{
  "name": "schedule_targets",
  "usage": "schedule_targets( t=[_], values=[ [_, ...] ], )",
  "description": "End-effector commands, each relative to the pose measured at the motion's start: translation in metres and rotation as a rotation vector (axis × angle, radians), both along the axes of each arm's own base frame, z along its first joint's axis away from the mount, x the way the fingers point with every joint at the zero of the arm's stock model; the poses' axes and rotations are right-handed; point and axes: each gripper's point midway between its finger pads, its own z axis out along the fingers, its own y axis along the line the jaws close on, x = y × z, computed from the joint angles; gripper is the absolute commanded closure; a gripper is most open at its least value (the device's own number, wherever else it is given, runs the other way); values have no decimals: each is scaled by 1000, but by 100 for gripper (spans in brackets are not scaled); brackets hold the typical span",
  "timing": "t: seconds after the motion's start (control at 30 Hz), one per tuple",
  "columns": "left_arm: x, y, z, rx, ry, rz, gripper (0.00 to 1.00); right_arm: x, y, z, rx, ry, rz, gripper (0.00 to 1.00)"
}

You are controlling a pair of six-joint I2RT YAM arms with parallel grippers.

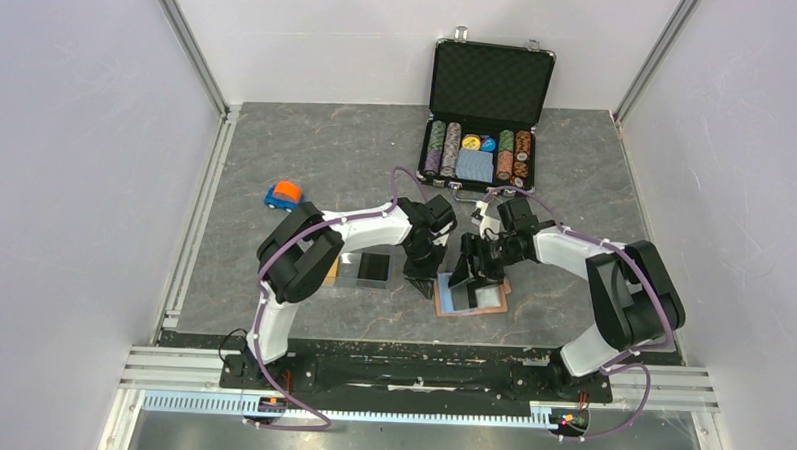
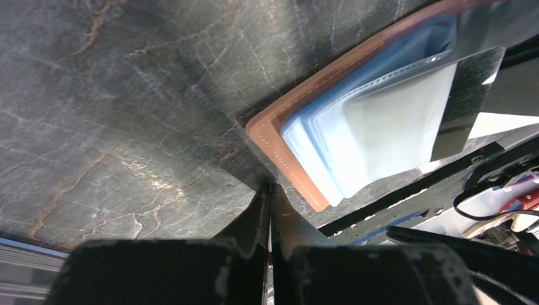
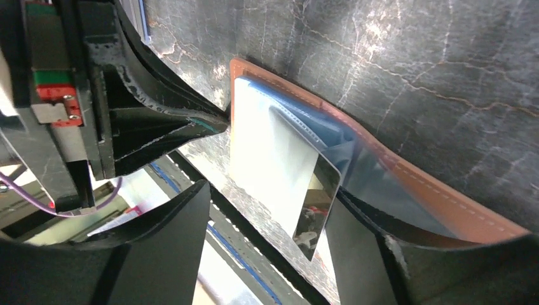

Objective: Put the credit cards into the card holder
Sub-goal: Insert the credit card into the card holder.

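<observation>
A: Tan leather, the card holder (image 1: 472,312) is lying open on the table (image 1: 307,152), just below the top view's centre. A black credit card (image 3: 321,210) is leaning partway into its sleeve (image 3: 267,152).
B: The right gripper (image 3: 270,194) is gaping wide, holding nothing (the card could be tipping out). The left gripper (image 2: 269,197), pinched shut, is touching down beside the holder's edge; slipping would shift it.
A: Glare is hiding how deep the card is sitting.

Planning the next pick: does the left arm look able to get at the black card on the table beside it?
Probably yes: the black card lies flat in a clear plastic case just beside the left gripper, nothing else between them. Its jaws are shut, so they must open first.
</observation>
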Motion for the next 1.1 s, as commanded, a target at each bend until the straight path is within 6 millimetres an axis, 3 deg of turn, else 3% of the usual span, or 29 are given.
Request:
schedule_targets(
  t=[0.0,0.2,0.33,0.53,0.83,1.07],
  values=[
    [5,-9,-13,-10,-27,-36,97,4,-24,-8,-170,-61,17,28],
    [6,-13,-11,-21,-27,-38,98,-1,-31,-3,-221,-84,60,8],
    [6,-16,-10,-34,-17,-39,98,-2,-37,2,-247,-113,68,2],
    [6,-30,-2,-104,-5,-31,98,3,-34,13,-220,-169,75,2],
    [8,-33,7,-135,-25,-15,98,-8,-5,26,8,-138,75,2],
    [3,-31,2,-136,-4,-5,98,-18,-2,10,42,-70,40,2]
  ],
)
